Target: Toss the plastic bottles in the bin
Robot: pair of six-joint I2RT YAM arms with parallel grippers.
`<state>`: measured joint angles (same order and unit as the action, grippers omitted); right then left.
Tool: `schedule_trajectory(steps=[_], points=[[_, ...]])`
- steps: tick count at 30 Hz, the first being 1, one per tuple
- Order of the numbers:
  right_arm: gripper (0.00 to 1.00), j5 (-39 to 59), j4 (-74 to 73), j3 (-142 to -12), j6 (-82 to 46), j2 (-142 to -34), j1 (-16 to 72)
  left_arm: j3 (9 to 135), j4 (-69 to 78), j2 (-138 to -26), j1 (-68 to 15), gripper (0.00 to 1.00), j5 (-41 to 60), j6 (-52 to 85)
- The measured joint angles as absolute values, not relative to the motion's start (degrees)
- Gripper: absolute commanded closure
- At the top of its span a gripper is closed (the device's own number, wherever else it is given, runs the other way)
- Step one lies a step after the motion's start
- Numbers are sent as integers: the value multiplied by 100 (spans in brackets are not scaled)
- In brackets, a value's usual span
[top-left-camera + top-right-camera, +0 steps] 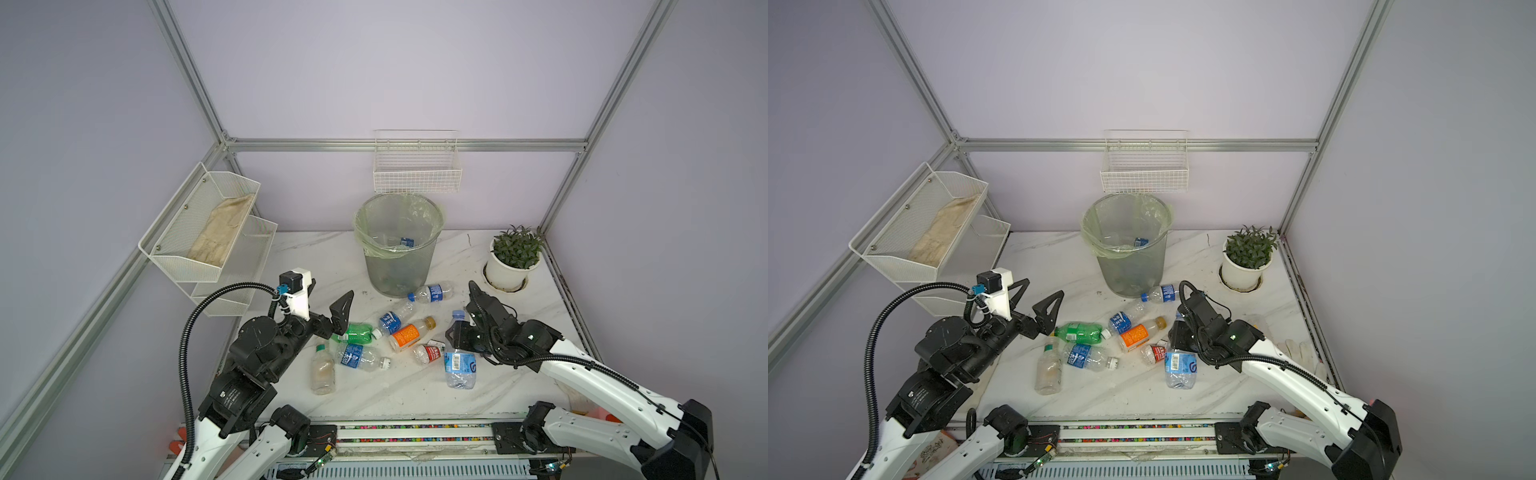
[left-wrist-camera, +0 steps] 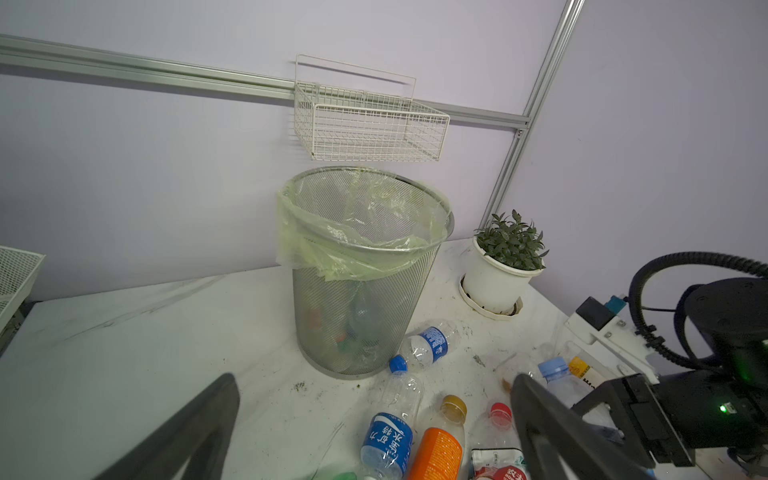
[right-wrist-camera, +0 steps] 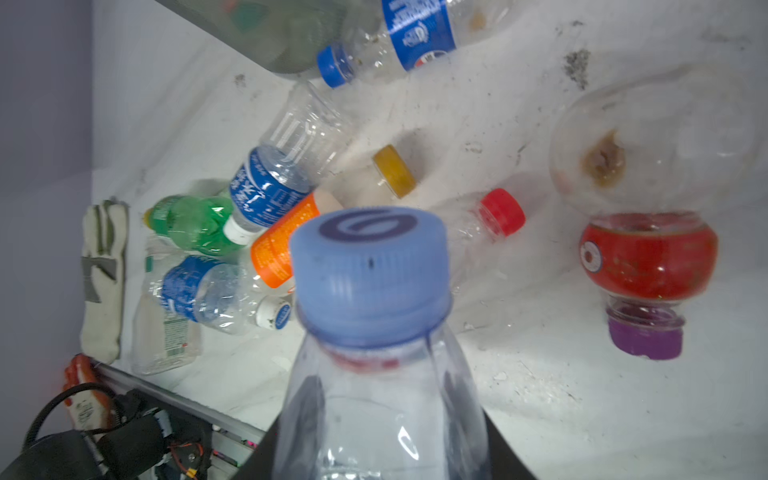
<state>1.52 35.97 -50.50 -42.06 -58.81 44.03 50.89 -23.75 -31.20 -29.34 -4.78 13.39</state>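
Grips the blue-cap bottle (image 1: 457, 361) in the right gripper (image 3: 386, 419), a dark finger pressed to each side of the clear body, cap pointing toward the back of the table (image 1: 415, 399). Has it lifted off the surface. Holds the left gripper (image 1: 1043, 293) over the table's left part, fingers spread wide with nothing between them, high above the surface. Shows the other bottles (image 1: 358, 357) lying loose on the table between the two grippers: the green one toward the left, the orange bottle (image 1: 409, 334) near the middle, the crushed red-cap bottle (image 1: 429, 354) just beside the gripped one, and a blue-label bottle (image 1: 432, 293) just beside the foot of the bin (image 1: 386, 274). Adds, in the right wrist view only, a purple-cap bottle (image 3: 648, 257) with a red band, off to one side of the scatter. Has the bin upright at the back middle of the table, under the basket (image 1: 415, 174), pale green liner (image 1: 365, 245) folded over the rim, one blue label visible inside (further shapes show dimly through the mesh). Places a potted plant (image 1: 515, 253) right of the bin, near the back right corner.
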Motion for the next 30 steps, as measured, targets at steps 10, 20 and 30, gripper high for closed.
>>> schedule_trajectory(steps=[10, 20, 30], points=[[100, 239, 2908, -5653, -3916, -5557, 4403, 4980, -2679, -2818, -2934, 0, -537, 1452], [100, 226, 2119, -6156, -3645, -5533, 4403, 4921, -2842, -2729, -2934, 0, -561, 1588], [100, 47, 1455, -6665, -3256, -5605, 4403, 4807, -2851, -2672, -2934, 0, -515, 1726]])
